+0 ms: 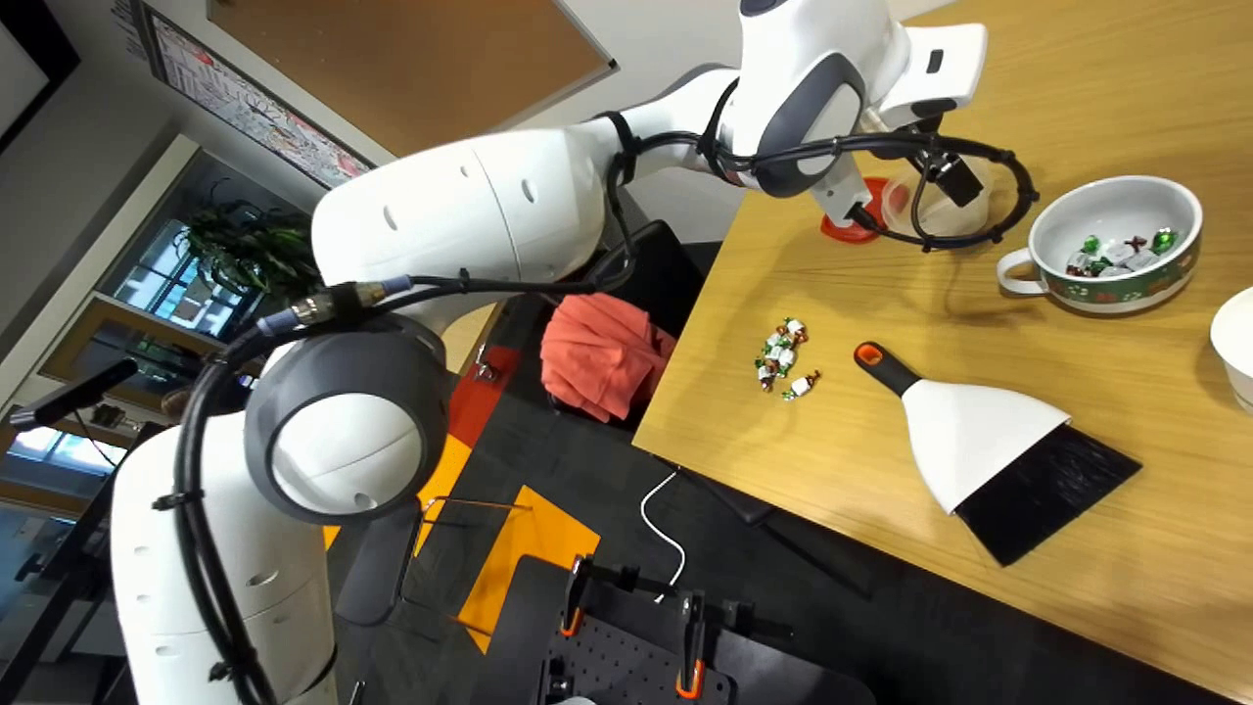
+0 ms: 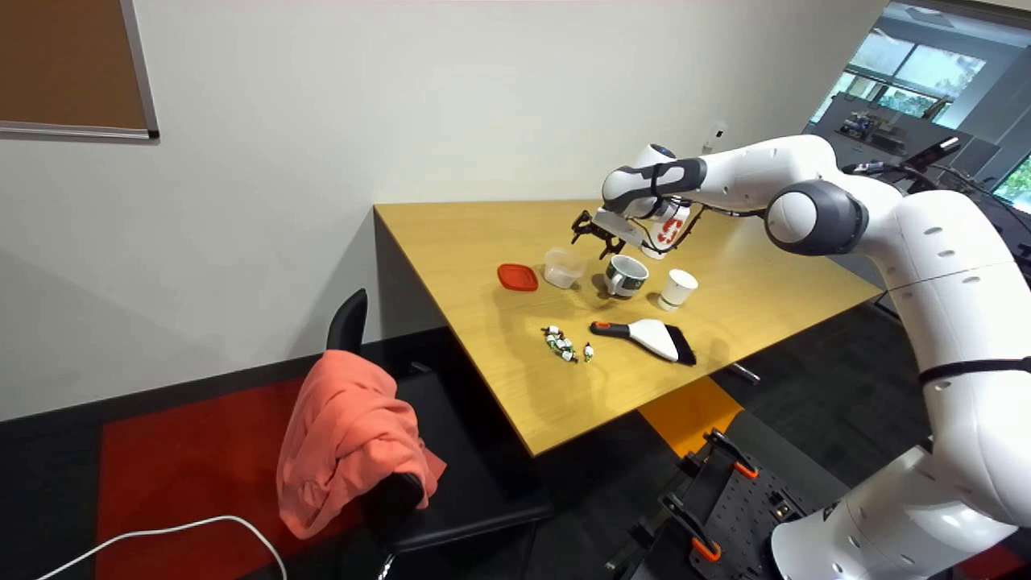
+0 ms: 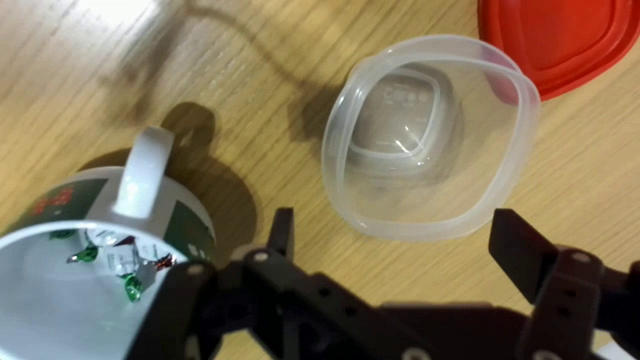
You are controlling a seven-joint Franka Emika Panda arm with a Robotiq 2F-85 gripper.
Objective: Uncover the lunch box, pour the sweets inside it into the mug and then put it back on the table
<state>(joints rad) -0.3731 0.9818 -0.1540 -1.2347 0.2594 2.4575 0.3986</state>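
Mug (image 3: 55,305), white and green: eight o'clock in the wrist view, holds wrapped sweets (image 3: 120,256). Pincer (image 3: 397,235): jaws wide apart. Lunch box (image 3: 425,150), clear plastic: stands uncovered on the counter (image 3: 590,175), two o'clock. Lid (image 3: 565,35), red: lies just beside it, at its two o'clock.

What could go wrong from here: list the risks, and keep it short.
If the open fingers pull away crookedly, they might catch the empty lunch box and tip it. Swinging toward the nearby mug, they could bump it and spill its sweets. The loose sweets on the table lie outside the mug and may get left there.
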